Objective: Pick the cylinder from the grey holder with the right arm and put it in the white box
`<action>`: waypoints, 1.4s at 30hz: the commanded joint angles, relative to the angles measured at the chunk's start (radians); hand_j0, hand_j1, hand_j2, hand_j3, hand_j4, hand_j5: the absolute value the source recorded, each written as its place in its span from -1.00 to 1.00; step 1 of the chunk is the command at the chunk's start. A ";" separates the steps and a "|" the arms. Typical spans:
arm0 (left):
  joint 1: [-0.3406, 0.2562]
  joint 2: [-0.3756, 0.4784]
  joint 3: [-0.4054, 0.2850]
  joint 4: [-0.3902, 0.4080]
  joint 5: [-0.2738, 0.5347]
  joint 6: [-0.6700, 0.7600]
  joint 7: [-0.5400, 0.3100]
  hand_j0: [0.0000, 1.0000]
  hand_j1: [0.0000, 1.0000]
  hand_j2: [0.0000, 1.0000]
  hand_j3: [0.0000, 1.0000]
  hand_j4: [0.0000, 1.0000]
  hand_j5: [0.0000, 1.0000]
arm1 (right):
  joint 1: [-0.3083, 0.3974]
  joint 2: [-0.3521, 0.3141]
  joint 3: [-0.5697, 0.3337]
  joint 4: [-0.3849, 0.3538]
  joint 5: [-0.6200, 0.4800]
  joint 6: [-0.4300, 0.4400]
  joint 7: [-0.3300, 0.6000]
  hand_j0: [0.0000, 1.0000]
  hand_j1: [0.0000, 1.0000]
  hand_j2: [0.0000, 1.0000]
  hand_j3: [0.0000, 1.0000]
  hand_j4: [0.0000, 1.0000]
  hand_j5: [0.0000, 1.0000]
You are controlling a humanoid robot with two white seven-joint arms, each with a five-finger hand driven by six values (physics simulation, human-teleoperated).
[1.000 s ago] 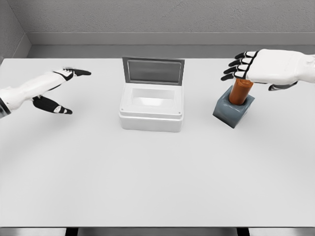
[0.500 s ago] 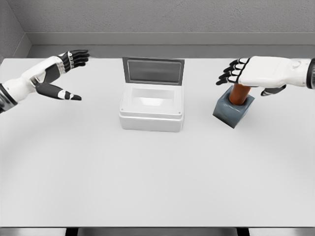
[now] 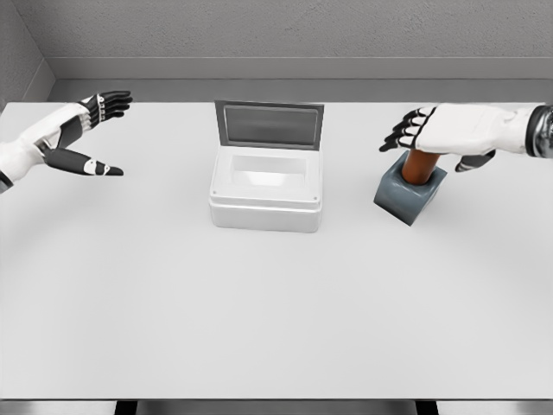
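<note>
An orange-brown cylinder [image 3: 419,165] stands upright in the dark grey holder [image 3: 409,194] at the right of the table. My right hand [image 3: 432,131] hovers flat just above the cylinder's top, fingers spread and pointing left, holding nothing. The palm hides the cylinder's upper end. The white box [image 3: 265,186] sits at the table's middle with its grey lid [image 3: 269,124] standing open at the back. My left hand [image 3: 82,130] floats open at the far left, well away from the box.
The white table [image 3: 259,303] stretches wide in front of the box and holder. A grey wall runs along the far edge.
The right hand has slid slightly left and lower over the cylinder's top. The left hand has drawn up and back toward the left edge.
</note>
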 commanded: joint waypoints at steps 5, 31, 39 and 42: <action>-0.006 0.013 0.004 0.020 -0.001 -0.035 0.000 1.00 1.00 1.00 1.00 1.00 1.00 | -0.012 0.019 0.006 0.040 0.002 0.002 0.000 1.00 1.00 1.00 1.00 1.00 1.00; -0.002 0.011 0.003 0.047 0.000 -0.032 0.000 1.00 1.00 1.00 1.00 1.00 1.00 | -0.015 0.019 0.006 0.044 0.001 0.002 0.000 -0.18 -0.18 -0.18 -0.18 -0.18 -0.18; -0.003 0.013 0.004 0.044 0.000 -0.035 0.000 1.00 1.00 1.00 1.00 1.00 1.00 | -0.021 0.007 -0.003 0.042 -0.010 0.002 0.000 -0.38 -0.38 -0.38 -0.38 -0.38 -0.38; -0.003 0.013 0.004 0.038 0.000 -0.036 0.000 1.00 1.00 1.00 1.00 1.00 1.00 | -0.029 -0.016 -0.008 0.033 -0.041 0.002 0.000 -0.38 -0.38 -0.38 -0.38 -0.38 -0.38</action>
